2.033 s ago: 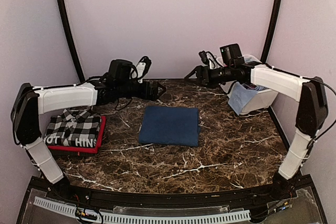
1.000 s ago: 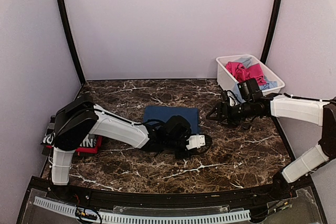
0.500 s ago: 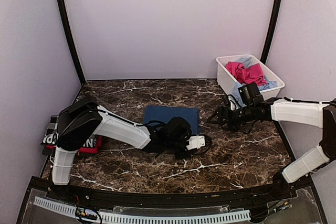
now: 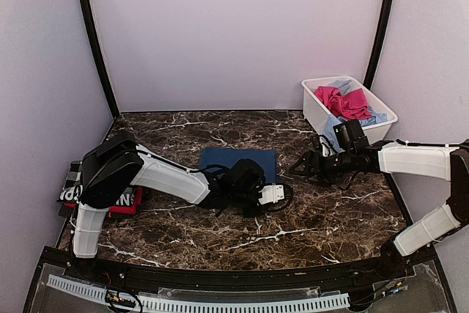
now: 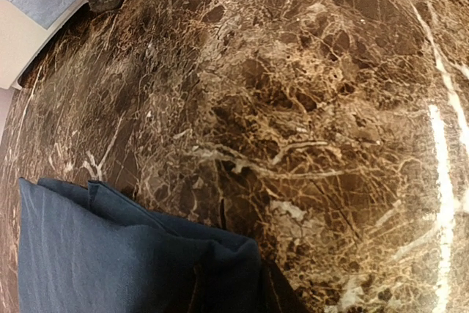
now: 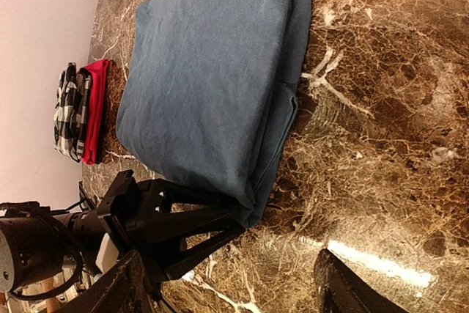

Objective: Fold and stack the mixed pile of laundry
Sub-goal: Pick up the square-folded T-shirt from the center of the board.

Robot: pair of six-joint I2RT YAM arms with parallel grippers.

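navy tee (image 6: 205, 71) folded flat into a neat rect., layered edges showing along one side; l claw (image 6: 238, 221) clenched on its corner, r claw (image 6: 231, 280) spread wide, empty.

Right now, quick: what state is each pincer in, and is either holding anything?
Left pincer: closed on a corner of the folded blue shirt.
Right pincer: open, holding nothing.

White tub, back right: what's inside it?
In the white tub, a pink garment is heaped on top. Light blue pieces lie around it, and one hangs over the tub's wall. Whatever lies beneath them is covered, as is the tub's floor.
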